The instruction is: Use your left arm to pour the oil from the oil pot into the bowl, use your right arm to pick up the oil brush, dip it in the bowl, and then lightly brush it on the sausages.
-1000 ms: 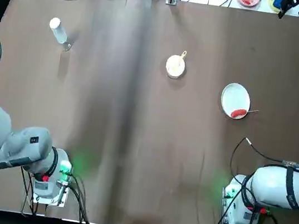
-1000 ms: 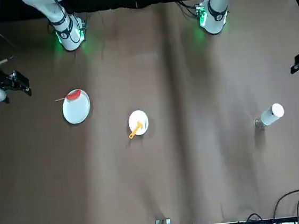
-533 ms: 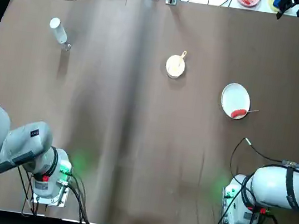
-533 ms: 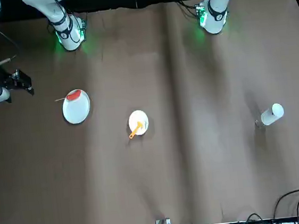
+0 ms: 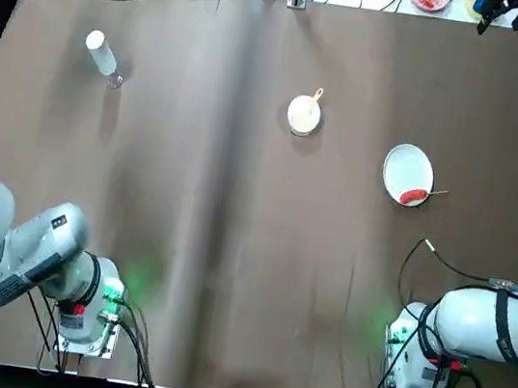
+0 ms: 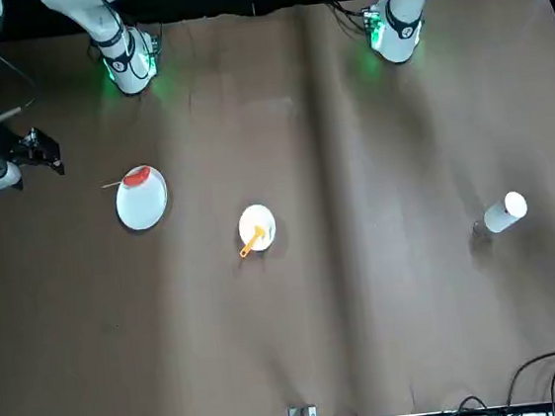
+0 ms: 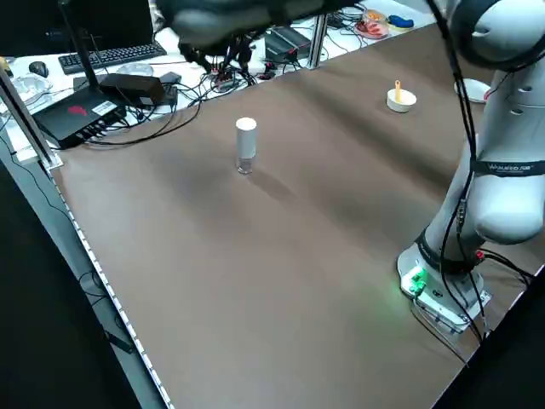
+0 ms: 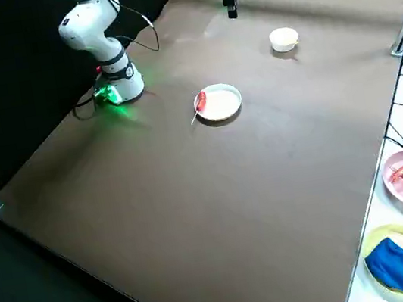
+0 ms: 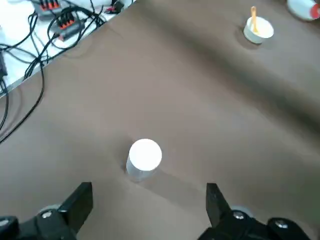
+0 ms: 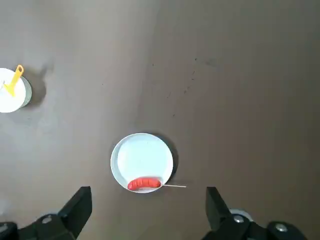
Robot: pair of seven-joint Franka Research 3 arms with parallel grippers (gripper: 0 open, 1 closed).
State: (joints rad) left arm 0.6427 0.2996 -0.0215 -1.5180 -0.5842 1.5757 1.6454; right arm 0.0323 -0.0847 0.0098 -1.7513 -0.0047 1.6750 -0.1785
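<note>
**Operator:** From my seat, nearest first; the left gripper hangs high over the far left of the brown table, its two black fingers spread wide apart and holding nothing; the oil pot, a small slim clear bottle with a round white cap, stands upright just beyond them. The right gripper is likewise spread open and empty above the flat white round plate.

**Second:** What has changed since a second ago?

**Operator:** In the front view the left arm's dark end has slid out past the right-hand edge of the picture; only a sliver shows now; in the top view its grey links have drawn further toward the left border. The right gripper has crept slightly inward along the table's edge. Nothing on the table has shifted.

**Second:** And the task's things, going outward?

**Operator:** The sausages, one small red sausage on a thin wooden skewer, lie on the plate's near rim, skewer tip poking over it to the right; farther out, near the middle, sits the small round white bowl with the thin yellow-orange oil brush resting in it, handle leaning over the far rim; the oil pot is well apart, far left.

**Second:** Room to move?

**Operator:** Wide bare cloth lies between bottle and bowl; cables and dishes crowd the strip beyond the far edge.
</note>
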